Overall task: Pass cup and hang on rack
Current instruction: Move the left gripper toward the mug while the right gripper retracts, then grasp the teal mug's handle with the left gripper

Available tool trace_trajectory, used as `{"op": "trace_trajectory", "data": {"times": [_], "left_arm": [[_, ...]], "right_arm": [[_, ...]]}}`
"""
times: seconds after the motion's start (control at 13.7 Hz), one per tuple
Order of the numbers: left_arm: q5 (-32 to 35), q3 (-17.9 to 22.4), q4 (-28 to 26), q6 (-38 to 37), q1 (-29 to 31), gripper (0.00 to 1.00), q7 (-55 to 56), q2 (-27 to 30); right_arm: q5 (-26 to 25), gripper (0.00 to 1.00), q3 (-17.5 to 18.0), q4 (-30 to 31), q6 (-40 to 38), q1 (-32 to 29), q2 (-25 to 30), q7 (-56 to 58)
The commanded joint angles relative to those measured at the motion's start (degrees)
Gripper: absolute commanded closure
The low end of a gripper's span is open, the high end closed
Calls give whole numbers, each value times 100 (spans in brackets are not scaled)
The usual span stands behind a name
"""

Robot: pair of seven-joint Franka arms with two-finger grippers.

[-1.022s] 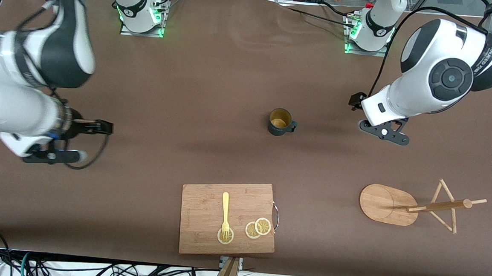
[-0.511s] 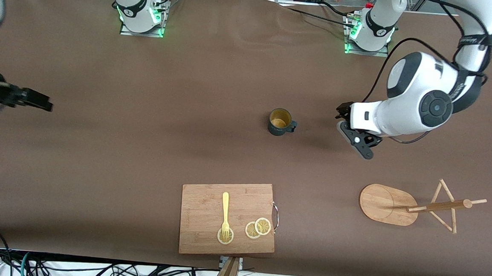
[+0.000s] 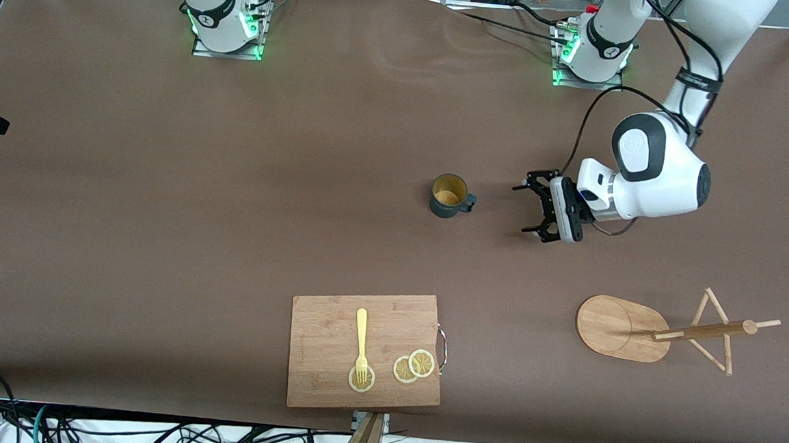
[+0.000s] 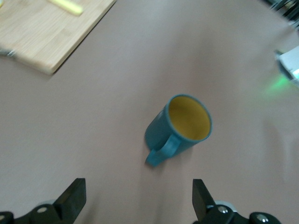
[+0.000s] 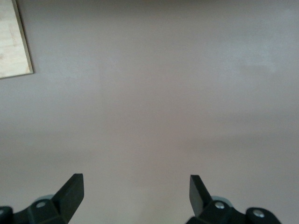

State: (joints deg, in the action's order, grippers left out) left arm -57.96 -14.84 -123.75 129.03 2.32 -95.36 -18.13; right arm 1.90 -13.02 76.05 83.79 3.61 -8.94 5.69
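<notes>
I see the cup (image 3: pixel 449 197) standing just beside my left gripper (image 3: pixel 531 212), its fingers apart; it has come closer; my right gripper (image 5: pixel 135 196), fingers apart, has pulled away.

No legible text, labels, brands or numbers on any object; arm markings are too small to read.

brown cloth-covered table (image 3: pixel 161 234) | upright dark teal mug (image 3: pixel 449 197) mid-table | rectangular wooden cutting board (image 3: pixel 333 334) nearer camera | light bamboo mug tree (image 3: pixel 621 328) toward left arm's end
</notes>
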Motion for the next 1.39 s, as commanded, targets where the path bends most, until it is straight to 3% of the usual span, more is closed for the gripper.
{"op": "trace_trajectory", "data": {"times": [0.0,0.22,0.73,0.8,0.88,0.95,1.02,1.09,1.31], "left_arm": [[-1092,-89,-114,52,32,0,-1770,-416],[-2244,-80,53,-255,67,0,-3968,-1103],[-3177,-89,247,-967,6,0,-5256,-1983],[-3178,-89,238,-985,15,7,-5404,-2001],[-3186,-89,246,-1037,23,27,-5597,-2045],[-3239,-89,255,-1073,23,56,-5703,-2088],[-3256,-89,255,-1082,-20,77,-5704,-2124],[-3300,-89,255,-1099,-29,90,-5704,-2159],[-3327,-89,255,-1178,-56,96,-5687,-2229]], "right_arm": [[-225,0,124,217,24,-53,156,414],[-216,0,168,217,-11,-62,147,530],[-348,0,598,217,-108,-62,156,364],[-348,0,616,217,-108,-62,156,224],[-348,0,616,217,-108,-62,147,231],[-348,0,608,217,-108,-62,130,274],[-348,0,590,182,-108,-53,86,292],[-348,0,581,165,-100,-44,68,310],[-339,0,590,164,-91,-36,59,310]]}}
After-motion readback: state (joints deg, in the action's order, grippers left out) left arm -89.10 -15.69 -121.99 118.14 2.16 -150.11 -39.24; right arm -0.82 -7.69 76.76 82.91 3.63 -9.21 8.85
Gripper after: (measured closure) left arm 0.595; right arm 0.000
